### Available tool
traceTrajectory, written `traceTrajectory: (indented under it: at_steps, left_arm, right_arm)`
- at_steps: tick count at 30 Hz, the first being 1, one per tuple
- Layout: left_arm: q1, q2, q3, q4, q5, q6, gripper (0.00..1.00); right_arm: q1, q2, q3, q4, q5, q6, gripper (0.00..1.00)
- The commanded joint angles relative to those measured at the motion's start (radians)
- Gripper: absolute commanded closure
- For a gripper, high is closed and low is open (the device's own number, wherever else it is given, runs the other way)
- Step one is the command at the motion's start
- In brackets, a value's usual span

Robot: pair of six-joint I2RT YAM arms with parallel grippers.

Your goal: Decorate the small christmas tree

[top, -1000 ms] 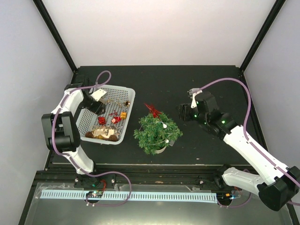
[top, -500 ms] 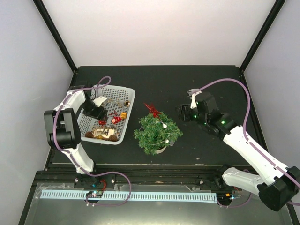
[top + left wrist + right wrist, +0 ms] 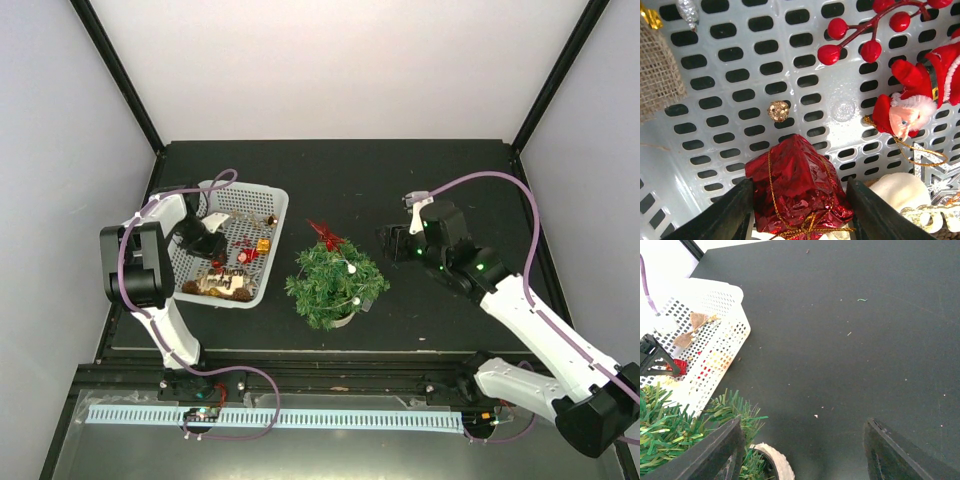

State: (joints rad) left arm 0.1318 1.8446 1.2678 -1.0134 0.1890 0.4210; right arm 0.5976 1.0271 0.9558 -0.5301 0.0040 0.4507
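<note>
While the top view shows the tree [image 3: 335, 283] upright mid-table, just right of the basket [image 3: 272, 205], the left gripper [image 3: 207, 243] is down in the basket. The right gripper [image 3: 392, 240] is near the tree, jaws wide, empty.
Left wrist: fingers [image 3: 730, 215] flank the red foil gift [image 3: 797, 185] closely; can't tell if it's gripped.
Right wrist: tree bottom-left, pot [image 3: 775, 460] rim showing.
Tree is likely light and tippy, with springy needles; steady it by the pot.
</note>
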Motion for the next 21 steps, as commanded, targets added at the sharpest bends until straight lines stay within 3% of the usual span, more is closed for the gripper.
traceTrajectory:
  at_steps: [1,5,13,17,21]
  left_arm:
    - [0.006,-0.004,0.026,0.012,-0.003,-0.016,0.53]
    - [0.005,-0.017,0.021,0.011,0.001,-0.013,0.60]
    - [0.011,-0.093,0.116,-0.043,0.010,0.006,0.59]
    - [0.004,-0.215,0.207,-0.099,0.036,0.030,0.59]
    - [-0.085,-0.371,0.259,-0.152,0.059,0.090,0.56]
  right_arm:
    - [-0.008,-0.020,-0.011,0.028,0.007,-0.006,0.34]
    - [-0.008,-0.021,-0.010,0.027,0.009,-0.009,0.34]
    - [-0.009,-0.037,-0.007,0.011,0.025,-0.016,0.34]
    - [-0.008,-0.060,-0.007,-0.005,0.059,-0.020,0.34]
    - [-0.009,-0.074,-0.014,-0.008,0.072,-0.020,0.34]
